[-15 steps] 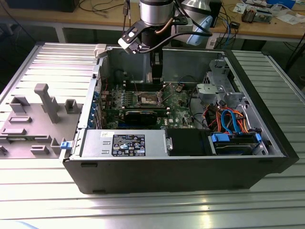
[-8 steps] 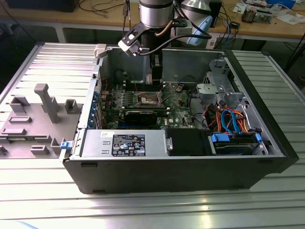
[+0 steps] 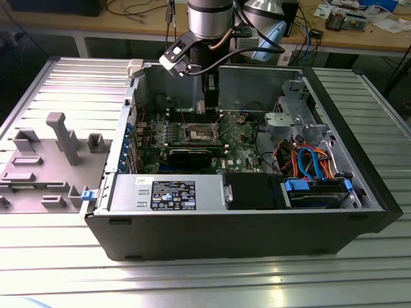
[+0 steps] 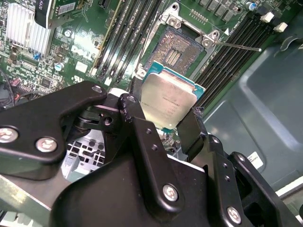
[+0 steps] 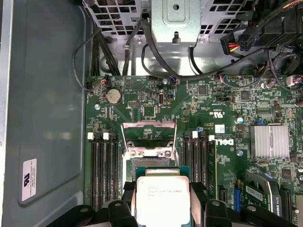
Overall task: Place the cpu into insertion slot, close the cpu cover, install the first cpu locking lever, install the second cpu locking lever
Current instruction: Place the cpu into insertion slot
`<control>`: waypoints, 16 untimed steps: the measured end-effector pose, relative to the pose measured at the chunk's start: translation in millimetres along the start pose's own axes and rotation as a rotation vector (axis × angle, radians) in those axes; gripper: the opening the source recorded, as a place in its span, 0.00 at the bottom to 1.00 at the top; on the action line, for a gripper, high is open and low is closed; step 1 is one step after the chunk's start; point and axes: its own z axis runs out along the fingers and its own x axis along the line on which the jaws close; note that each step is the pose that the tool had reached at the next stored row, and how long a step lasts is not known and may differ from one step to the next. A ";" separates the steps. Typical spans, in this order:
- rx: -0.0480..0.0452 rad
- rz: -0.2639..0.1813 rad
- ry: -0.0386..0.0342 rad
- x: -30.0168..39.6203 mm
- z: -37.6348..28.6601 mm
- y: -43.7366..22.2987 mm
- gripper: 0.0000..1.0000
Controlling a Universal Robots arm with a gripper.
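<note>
Second wrist view: cpu [image 4: 168,101] between fingers [image 4: 191,132]

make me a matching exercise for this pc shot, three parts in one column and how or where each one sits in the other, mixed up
Column one:
1. small square silver-topped cpu
2. thin silvery metal cpu cover frame
3. round silver coin battery

Column two:
A. flipped open, leaving the socket bare
B. lying flat on the green motherboard
C. gripped in the black claw

Pairs: 1-C, 2-A, 3-B
</note>
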 end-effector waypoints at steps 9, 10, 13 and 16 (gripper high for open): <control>0.0001 0.000 -0.0001 -0.1 3.7 -0.3 0.54; 0.0001 0.000 -0.0001 -0.1 4.4 -0.4 0.54; 0.0000 0.000 -0.0001 -0.1 6.8 -0.6 0.54; 0.0001 0.000 -0.0001 -0.2 9.0 -0.7 0.54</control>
